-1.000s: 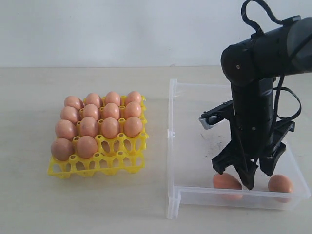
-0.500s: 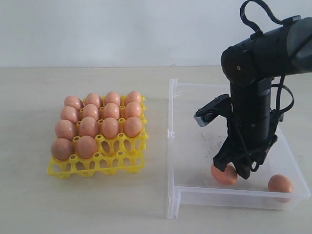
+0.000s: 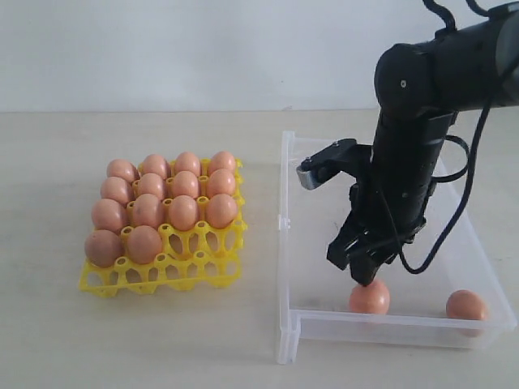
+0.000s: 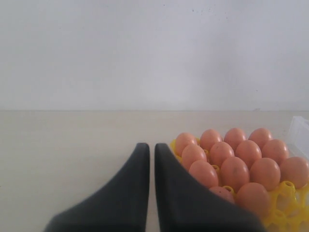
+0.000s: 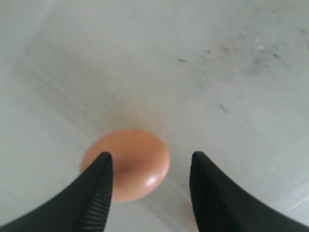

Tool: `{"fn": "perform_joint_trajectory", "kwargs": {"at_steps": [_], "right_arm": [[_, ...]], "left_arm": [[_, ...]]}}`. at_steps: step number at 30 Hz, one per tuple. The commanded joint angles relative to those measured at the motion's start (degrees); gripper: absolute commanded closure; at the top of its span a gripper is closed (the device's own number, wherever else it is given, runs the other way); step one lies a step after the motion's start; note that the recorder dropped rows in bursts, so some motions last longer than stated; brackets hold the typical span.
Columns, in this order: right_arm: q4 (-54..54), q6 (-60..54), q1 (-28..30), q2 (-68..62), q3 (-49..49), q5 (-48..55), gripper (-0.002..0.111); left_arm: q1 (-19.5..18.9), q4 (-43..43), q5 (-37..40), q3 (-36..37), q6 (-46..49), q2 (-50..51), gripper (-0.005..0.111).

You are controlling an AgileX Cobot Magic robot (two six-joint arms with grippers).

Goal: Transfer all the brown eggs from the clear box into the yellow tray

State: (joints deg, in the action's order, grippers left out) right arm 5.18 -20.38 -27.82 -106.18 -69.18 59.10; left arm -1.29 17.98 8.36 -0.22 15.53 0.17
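**Right end effector [image 3: 366, 278] open above brown egg [image 3: 369, 297]**

Jaws spread, gripping nothing. The egg sits just below the tips, nearer one finger, on the clear box [image 3: 285, 186] floor by its near wall. Second egg [image 3: 466, 305] lies well apart from the first.

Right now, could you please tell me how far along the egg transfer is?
Done: fourteen brown eggs sit in the yellow tray, leaving several front cups empty. In hand: nothing gripped yet; the right hand hangs open over one egg in the clear box. Left: that egg and a second egg by the box's near wall.
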Motion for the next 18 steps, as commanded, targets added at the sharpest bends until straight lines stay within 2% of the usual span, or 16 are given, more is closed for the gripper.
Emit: {"fn": "perform_joint_trajectory", "kwargs": {"at_steps": [1,4,6,13,18], "right_arm": [[2.6,-16.9,-0.8,-1.0,0.0,2.8,0.065],[-2.6,-5.6,-0.9,-1.9,0.0,2.2,0.065],[-6.9,-0.5,-0.9,-1.9,0.0,5.3,0.065],[-7.5,5.9,-0.9,-1.9,0.0,10.9,0.065],[-7.5,4.4,-0.9,-1.9,0.0,10.9,0.065]], "left_arm": [[-0.1,0.3,-0.8,0.2,0.0,-0.2,0.103],[-0.1,0.3,-0.8,0.2,0.0,-0.2,0.103],[-0.1,0.3,-0.8,0.2,0.0,-0.2,0.103],[-0.1,0.3,-0.8,0.2,0.0,-0.2,0.103],[-0.1,0.3,-0.8,0.2,0.0,-0.2,0.103]]}}
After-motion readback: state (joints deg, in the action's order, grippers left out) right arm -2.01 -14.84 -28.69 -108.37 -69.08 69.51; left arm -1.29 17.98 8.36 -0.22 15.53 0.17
